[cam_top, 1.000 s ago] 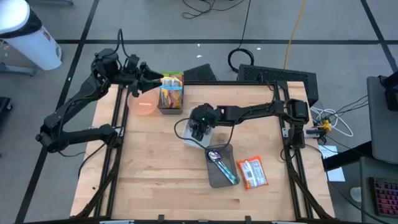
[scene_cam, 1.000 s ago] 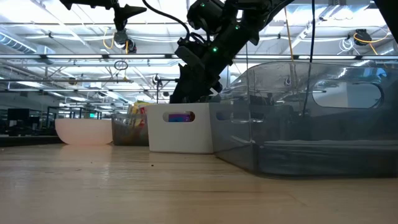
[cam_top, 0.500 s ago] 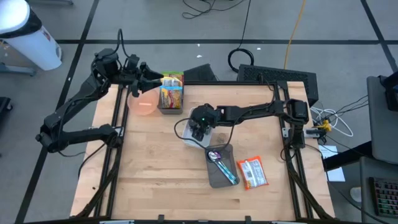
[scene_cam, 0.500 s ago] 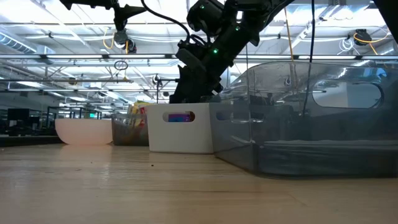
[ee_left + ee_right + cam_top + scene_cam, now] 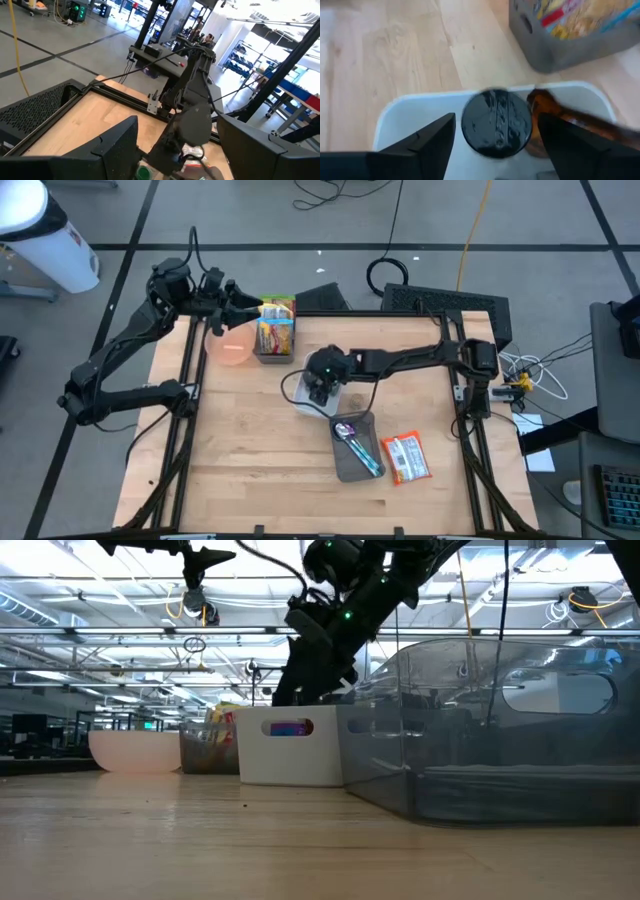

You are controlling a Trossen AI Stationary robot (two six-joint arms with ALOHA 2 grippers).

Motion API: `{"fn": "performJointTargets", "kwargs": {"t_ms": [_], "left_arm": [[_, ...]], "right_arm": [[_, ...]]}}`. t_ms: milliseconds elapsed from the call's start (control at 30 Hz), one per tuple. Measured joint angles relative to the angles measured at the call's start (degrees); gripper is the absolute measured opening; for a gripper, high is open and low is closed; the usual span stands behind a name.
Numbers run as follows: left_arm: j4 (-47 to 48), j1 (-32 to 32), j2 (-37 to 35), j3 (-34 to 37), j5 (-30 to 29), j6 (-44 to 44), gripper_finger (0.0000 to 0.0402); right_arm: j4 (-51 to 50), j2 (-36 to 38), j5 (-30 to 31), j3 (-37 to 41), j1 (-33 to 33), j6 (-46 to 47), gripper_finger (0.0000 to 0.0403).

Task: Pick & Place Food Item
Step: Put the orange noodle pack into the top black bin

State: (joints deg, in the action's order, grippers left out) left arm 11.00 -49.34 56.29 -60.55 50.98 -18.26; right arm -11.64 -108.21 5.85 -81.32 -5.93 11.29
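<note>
A white bin (image 5: pixel 298 402) stands mid-table. Inside it, the right wrist view shows a container with a round black lid (image 5: pixel 496 125), standing upright beside a brown bottle (image 5: pixel 565 119). My right gripper (image 5: pixel 496 117) hangs open and slanted down over the bin (image 5: pixel 415 102). One finger is on either side of the black lid, and neither touches it. My left gripper (image 5: pixel 248 310) waits open and level, high above the table's far left corner near a pink bowl (image 5: pixel 232 347).
A grey bin of snack packets (image 5: pixel 275 338) stands at the far edge beside the pink bowl. A grey tray (image 5: pixel 345 465) holding a spoon (image 5: pixel 355 442) lies near the white bin. An orange-and-white packet (image 5: pixel 405 458) lies on the table to the tray's right.
</note>
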Motion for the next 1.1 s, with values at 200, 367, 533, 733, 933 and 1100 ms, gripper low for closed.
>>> {"fn": "performJointTargets", "kwargs": {"t_ms": [200,367,533,733,933,1100], "left_arm": [[0.0,0.0,0.0,0.0,0.02,0.0,0.028],[0.07,1.28,0.06,0.0,-0.06,0.11,0.028],[-0.06,6.39,1.77,0.0,-2.65,-0.11,0.028],[-1.99,13.73,5.38,0.0,-9.13,-0.22,0.028],[-2.37,19.69,9.35,0.0,-9.51,0.17,0.028],[-6.47,22.75,13.07,0.0,-10.54,-0.92,0.028]], "right_arm": [[-0.43,3.8,0.16,-0.02,-0.01,-0.84,0.0271],[-0.26,7.37,-0.02,-0.04,-0.02,1.42,0.027],[1.07,10.21,-5.31,-0.02,0.31,6.45,0.027],[4.66,11.32,-13.36,0.02,0.33,12.96,0.0265],[10.8,11.3,-16.82,-0.04,0.33,19.02,0.0263],[13.97,11.42,-18.02,-0.04,0.42,22.65,0.0259]]}}
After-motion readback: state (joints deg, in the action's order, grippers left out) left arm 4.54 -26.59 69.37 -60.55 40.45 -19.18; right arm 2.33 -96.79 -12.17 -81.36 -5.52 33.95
